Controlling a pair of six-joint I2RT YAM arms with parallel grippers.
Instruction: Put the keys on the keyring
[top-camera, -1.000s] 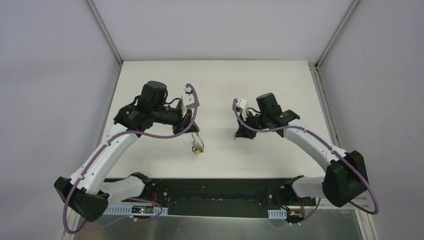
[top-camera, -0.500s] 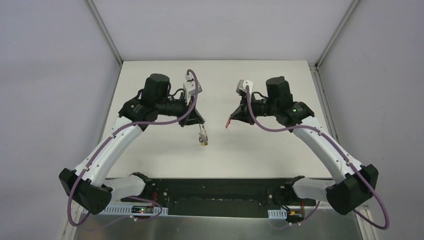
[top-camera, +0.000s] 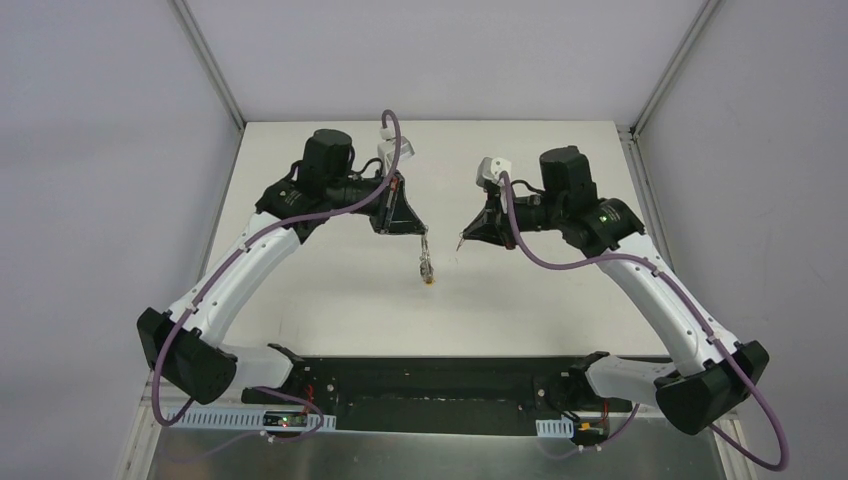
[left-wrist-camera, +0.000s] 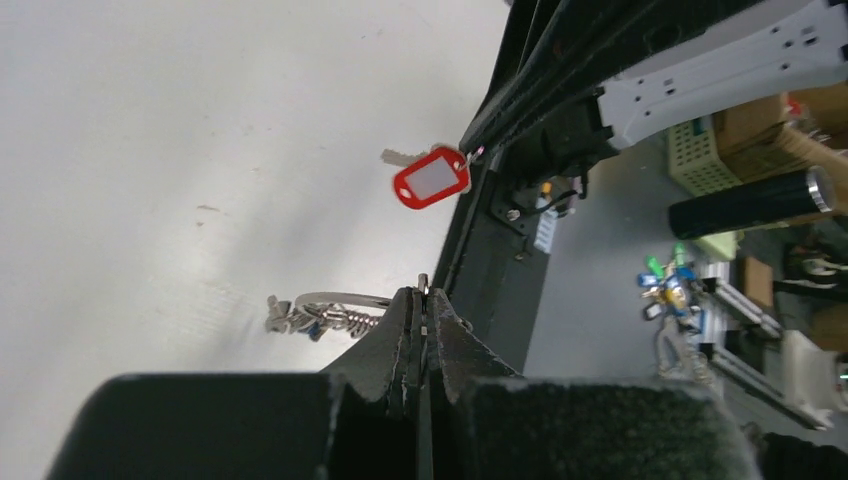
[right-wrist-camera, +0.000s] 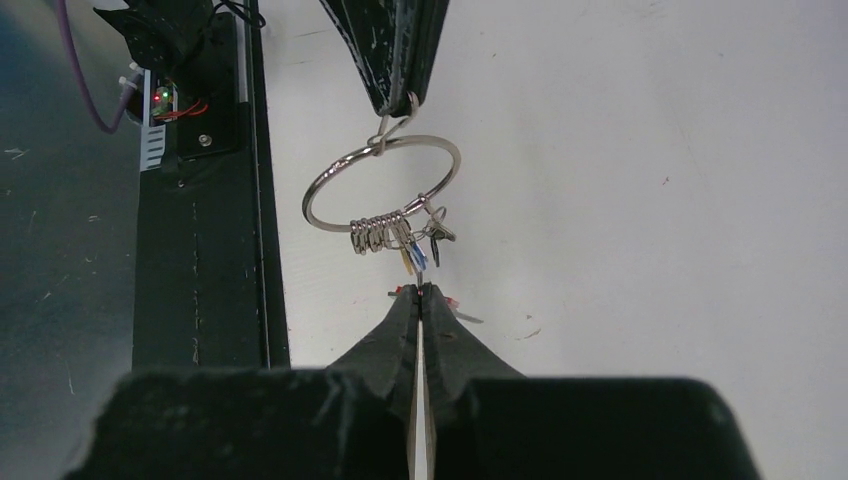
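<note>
My left gripper (top-camera: 424, 232) is shut on the top of the keyring (top-camera: 428, 266), which hangs below it over the middle of the white table. In the right wrist view the keyring (right-wrist-camera: 380, 148) dangles from the left fingertips (right-wrist-camera: 400, 92), its bunch of silver keys (right-wrist-camera: 392, 238) with blue and yellow tags at the bottom. My right gripper (top-camera: 462, 241) is shut on the key with the red tag (left-wrist-camera: 432, 178), a short way right of the ring. The left wrist view shows the left gripper (left-wrist-camera: 424, 296) pinching the ring wire (left-wrist-camera: 330, 297). Red slivers flank the right gripper (right-wrist-camera: 420, 290).
A black base rail (top-camera: 430, 385) runs along the near edge of the white table (top-camera: 330, 310). Metal frame posts (top-camera: 205, 60) stand at the back corners. Beyond the table edge, the left wrist view shows boxes and a black cylinder (left-wrist-camera: 745, 203).
Both arms have risen. The keyring has travelled up and to the right with the left gripper, and the right gripper has lifted the red-tagged key.
</note>
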